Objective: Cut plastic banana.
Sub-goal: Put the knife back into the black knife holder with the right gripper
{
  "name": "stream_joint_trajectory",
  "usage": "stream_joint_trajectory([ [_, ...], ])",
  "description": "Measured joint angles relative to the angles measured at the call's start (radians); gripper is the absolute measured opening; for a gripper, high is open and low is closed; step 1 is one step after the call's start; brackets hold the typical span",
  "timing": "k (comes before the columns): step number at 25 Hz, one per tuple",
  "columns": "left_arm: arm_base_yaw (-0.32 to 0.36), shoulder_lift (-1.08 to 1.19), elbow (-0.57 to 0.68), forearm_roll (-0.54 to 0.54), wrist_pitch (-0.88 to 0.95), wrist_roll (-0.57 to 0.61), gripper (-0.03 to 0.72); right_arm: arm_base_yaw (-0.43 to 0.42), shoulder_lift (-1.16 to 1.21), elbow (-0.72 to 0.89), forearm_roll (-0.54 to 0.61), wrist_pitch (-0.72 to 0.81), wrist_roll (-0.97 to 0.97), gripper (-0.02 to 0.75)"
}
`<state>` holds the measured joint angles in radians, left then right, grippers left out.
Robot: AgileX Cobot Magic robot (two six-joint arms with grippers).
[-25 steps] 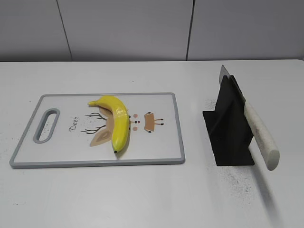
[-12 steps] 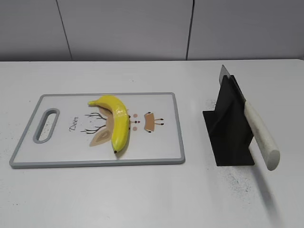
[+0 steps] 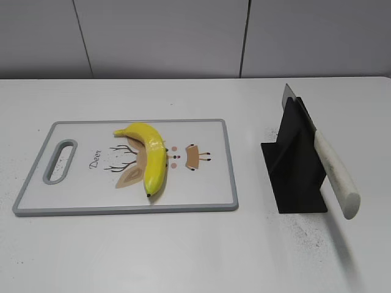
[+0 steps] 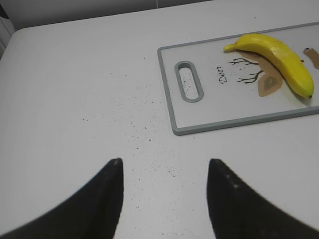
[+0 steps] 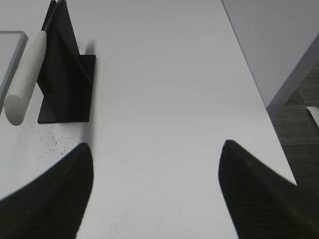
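Observation:
A yellow plastic banana (image 3: pixel 150 156) lies on a white cutting board (image 3: pixel 208 190) with a grey rim; both also show in the left wrist view, banana (image 4: pixel 279 60) and board (image 4: pixel 209 112). A knife with a white handle (image 3: pixel 334 174) rests slanted in a black stand (image 3: pixel 293 162); in the right wrist view the handle (image 5: pixel 26 79) and stand (image 5: pixel 65 79) are at the upper left. My left gripper (image 4: pixel 164 169) is open and empty over bare table, left of the board. My right gripper (image 5: pixel 155 149) is open and empty, right of the stand. Neither gripper shows in the exterior view.
The white table (image 3: pixel 183 256) carries dark specks near the stand and left of the board. The table's right edge (image 5: pixel 259 94) drops to the floor close to my right gripper. A grey wall runs behind the table.

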<state>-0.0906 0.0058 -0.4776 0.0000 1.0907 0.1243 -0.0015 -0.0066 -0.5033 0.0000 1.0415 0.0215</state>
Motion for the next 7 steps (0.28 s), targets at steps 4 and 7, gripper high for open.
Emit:
stream_joint_trajectory([
  [4, 0.000, 0.000, 0.000, 0.000, 0.000, 0.000, 0.513, 0.000, 0.000, 0.000, 0.000, 0.000, 0.000, 0.593],
  [7, 0.000, 0.000, 0.000, 0.000, 0.000, 0.000, 0.512, 0.000, 0.000, 0.000, 0.000, 0.000, 0.000, 0.593],
])
